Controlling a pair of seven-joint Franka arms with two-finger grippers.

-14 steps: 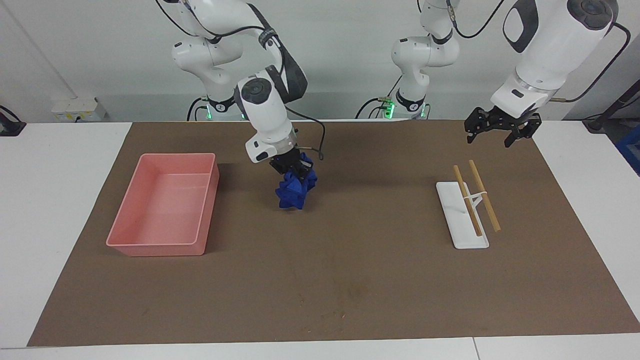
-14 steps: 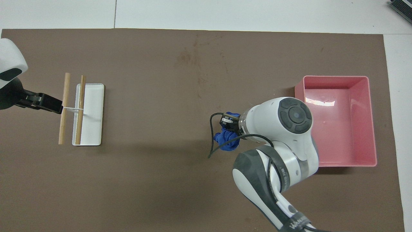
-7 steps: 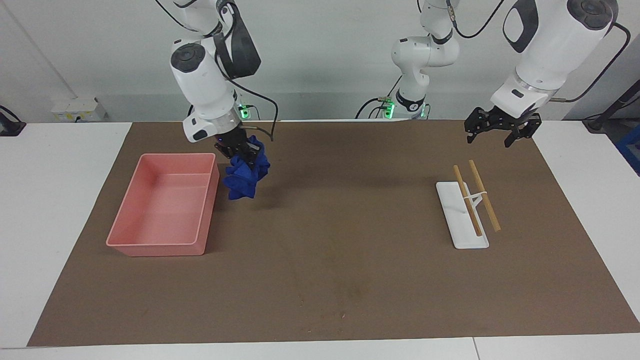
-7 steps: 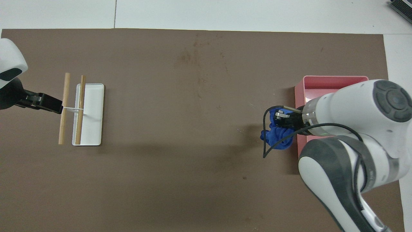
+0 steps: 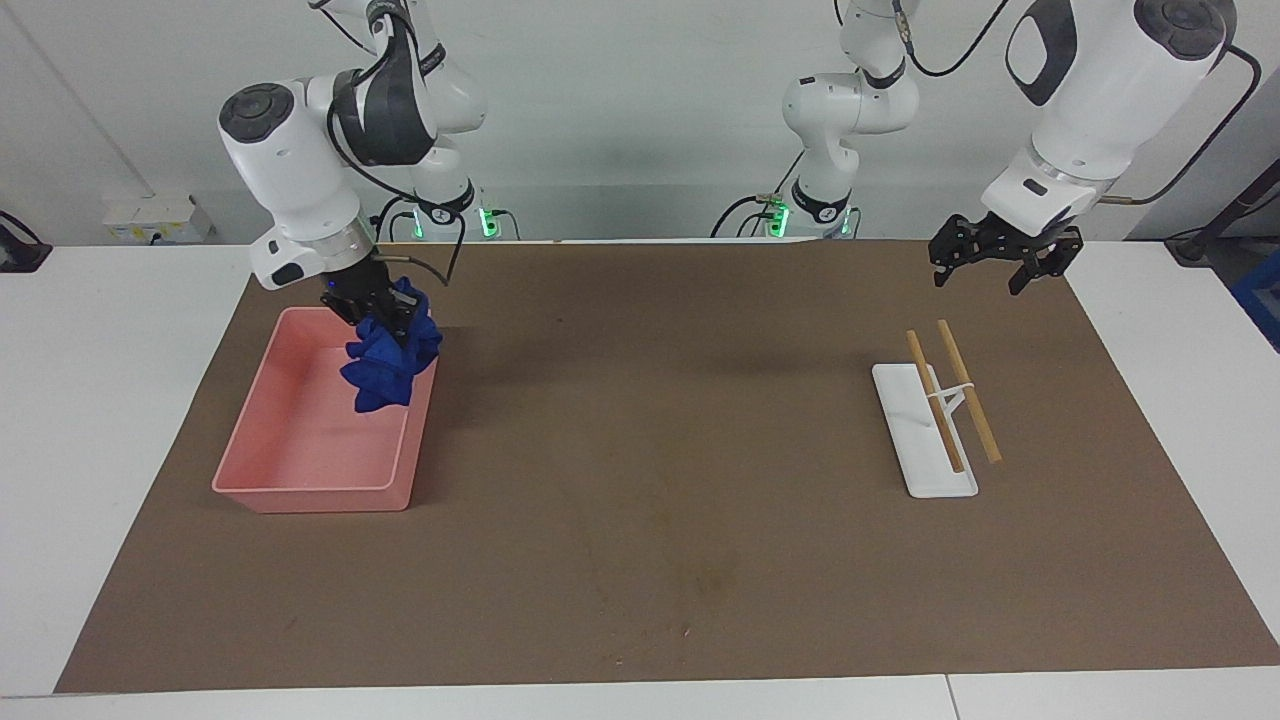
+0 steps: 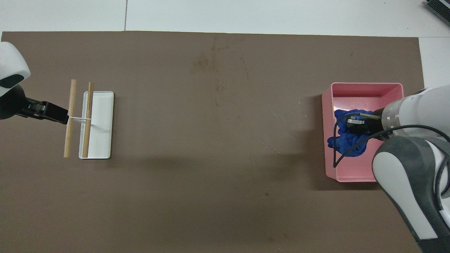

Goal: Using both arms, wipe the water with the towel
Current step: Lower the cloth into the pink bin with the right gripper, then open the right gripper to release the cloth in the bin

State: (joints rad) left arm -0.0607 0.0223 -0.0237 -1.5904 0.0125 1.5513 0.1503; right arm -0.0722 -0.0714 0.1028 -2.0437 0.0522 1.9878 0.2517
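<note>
Light: bright, even, from above | Shadows: soft, on brown mat (image 5: 700, 480) beside pink tray (image 5: 300, 490) | Glare: faint sheen on tray floor | Focus: sharp, no motion blur

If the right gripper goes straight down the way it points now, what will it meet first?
Most likely the floor of the pink tray. The right gripper points down over the tray, shut on the blue towel, which hangs below it and would probably touch first. Its height is hard to judge.
</note>
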